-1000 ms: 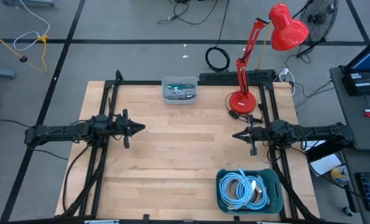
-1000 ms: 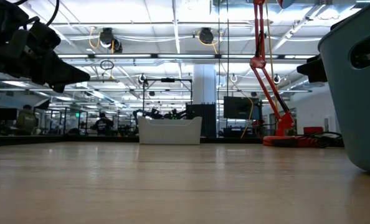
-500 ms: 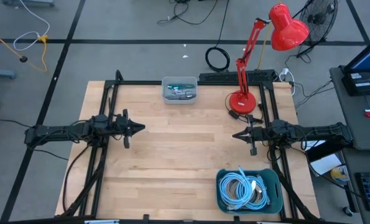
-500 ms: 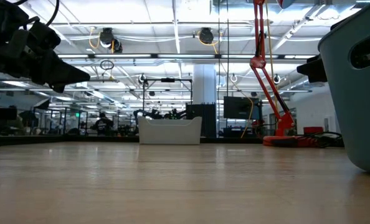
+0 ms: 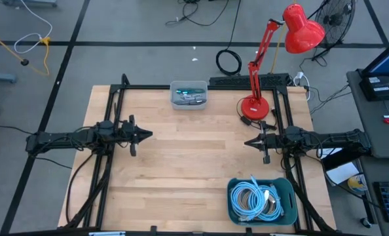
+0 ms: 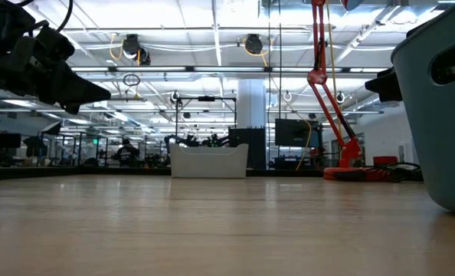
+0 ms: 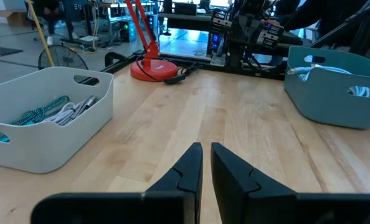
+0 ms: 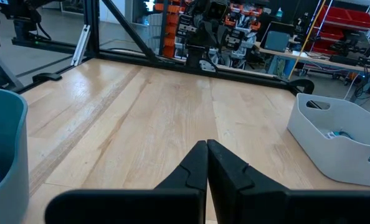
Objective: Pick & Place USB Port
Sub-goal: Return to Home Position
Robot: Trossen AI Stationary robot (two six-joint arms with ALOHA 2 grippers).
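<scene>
While both arms sit level above the table (image 5: pixel 181 170), drawn back to its two opposite sides, the homing step looks all but complete, in my judgement.

Left gripper (image 7: pixel 203 148): fingers (image 7: pixel 190 165) closed to a thin slit, nothing between them. Only bare wood lies below and directly ahead. The gray bin (image 7: pixel 48 118) stands forward and to this gripper's left, with teal and white cables (image 7: pixel 60 112) inside.

Right gripper (image 8: pixel 207 144): fingertips pressed together, empty. The blue bin (image 5: pixel 260 200) stands close on its left side, filled with coiled cables. The base of the red lamp (image 5: pixel 255 105) sits close on its right.

Farther out, the two grippers face each other across open wood, well apart. No cable shows on the boards between them.

Recommendation: any remaining travel should be small and slow. Keep the fingers closed and hold the present height. The right arm should not swing sideways, since the bin rim and lamp base flank it. Both arms should settle without dipping toward the wood.
</scene>
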